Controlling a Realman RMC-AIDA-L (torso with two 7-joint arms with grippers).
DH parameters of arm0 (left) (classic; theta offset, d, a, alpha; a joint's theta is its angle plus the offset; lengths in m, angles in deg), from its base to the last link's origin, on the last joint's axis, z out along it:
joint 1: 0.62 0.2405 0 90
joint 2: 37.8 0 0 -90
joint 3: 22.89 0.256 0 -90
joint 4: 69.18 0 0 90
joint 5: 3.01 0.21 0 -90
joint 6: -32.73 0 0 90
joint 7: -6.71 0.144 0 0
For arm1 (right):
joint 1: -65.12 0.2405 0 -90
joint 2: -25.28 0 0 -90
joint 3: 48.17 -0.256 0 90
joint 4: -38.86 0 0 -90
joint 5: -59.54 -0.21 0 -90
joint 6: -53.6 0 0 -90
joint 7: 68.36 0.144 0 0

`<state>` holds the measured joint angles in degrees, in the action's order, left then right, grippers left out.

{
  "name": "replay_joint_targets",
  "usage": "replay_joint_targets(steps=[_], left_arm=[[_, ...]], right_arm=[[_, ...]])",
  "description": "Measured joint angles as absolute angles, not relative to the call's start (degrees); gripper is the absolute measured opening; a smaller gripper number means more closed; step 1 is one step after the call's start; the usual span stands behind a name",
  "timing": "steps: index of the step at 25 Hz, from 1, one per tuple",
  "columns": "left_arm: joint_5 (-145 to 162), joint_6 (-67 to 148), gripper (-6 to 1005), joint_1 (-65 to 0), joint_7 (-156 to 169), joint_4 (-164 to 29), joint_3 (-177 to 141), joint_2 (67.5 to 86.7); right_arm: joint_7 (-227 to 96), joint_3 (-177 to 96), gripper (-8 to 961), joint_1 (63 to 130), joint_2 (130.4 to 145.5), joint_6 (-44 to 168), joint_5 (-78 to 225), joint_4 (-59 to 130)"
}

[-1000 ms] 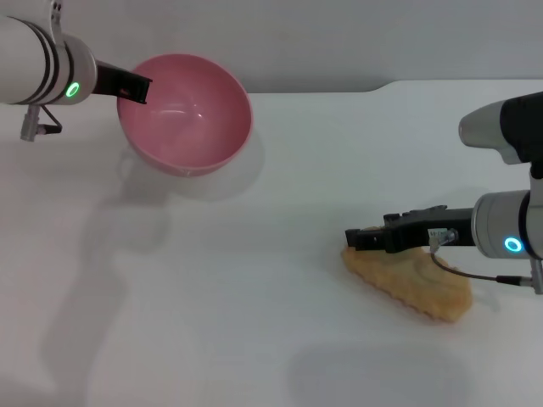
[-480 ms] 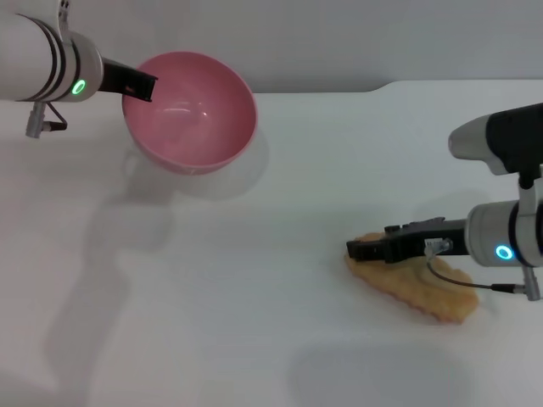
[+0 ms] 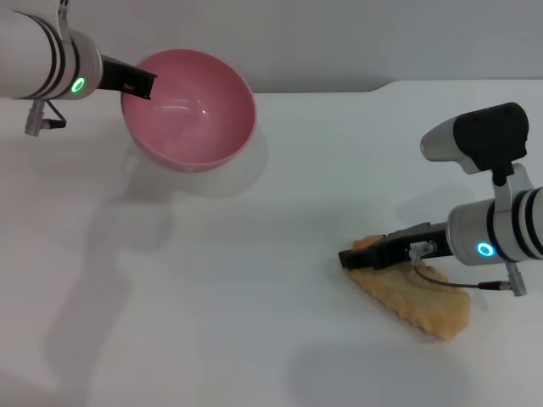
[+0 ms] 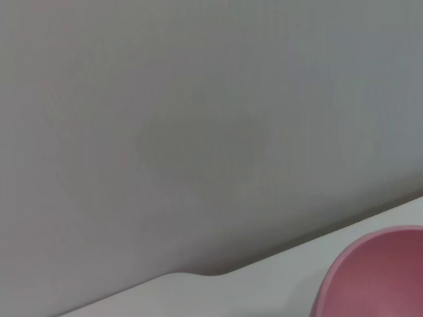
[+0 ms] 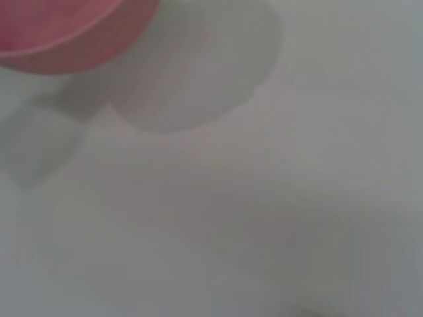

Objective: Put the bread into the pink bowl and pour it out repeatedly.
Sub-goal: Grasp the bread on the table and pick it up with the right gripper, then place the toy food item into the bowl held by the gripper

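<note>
Holding bowl: my left gripper (image 3: 136,82) was clamped on the rim of the pink bowl (image 3: 188,110), lifted and tipped toward the table (image 3: 254,254), empty.
Bread: the bread (image 3: 411,297) lay underside-up on the table, well apart from the bowl.
Right gripper: my right gripper (image 3: 361,257) sat low over the loaf's near end, reaching to grab it; its spread I couldn't tell.

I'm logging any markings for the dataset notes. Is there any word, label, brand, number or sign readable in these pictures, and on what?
None: no readable text shows in any view.
The pink bowl, held at its rim by the left gripper: plain.
The bread, with the right gripper at its end: no print.
The white table: no markings.
The glowing green and blue rings on the arms are lights, not characters.
</note>
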<state>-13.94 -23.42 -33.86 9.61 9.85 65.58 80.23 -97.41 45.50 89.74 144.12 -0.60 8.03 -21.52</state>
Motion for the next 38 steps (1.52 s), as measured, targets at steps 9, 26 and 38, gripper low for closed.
replay_joint_targets(steps=[9, 26, 38], left_arm=[[-13.91, -23.27, 45, -34.21, 9.74, 9.67, 65.57, 80.23], [-14.62, -22.7, 45, -33.69, 8.24, 9.57, 70.47, 80.59], [-19.75, -21.0, 46, -34.32, 5.51, 9.73, 77.28, 80.62]], right_arm=[[-98.28, 45.6, 574, 89.51, 143.96, -2.1, 8.24, -25.07], [-97.48, 41.69, 442, 87.51, 143.99, -5.24, 8.84, -47.97], [-98.27, 39.34, 331, 90.25, 144.04, -1.31, 8.92, -55.61]])
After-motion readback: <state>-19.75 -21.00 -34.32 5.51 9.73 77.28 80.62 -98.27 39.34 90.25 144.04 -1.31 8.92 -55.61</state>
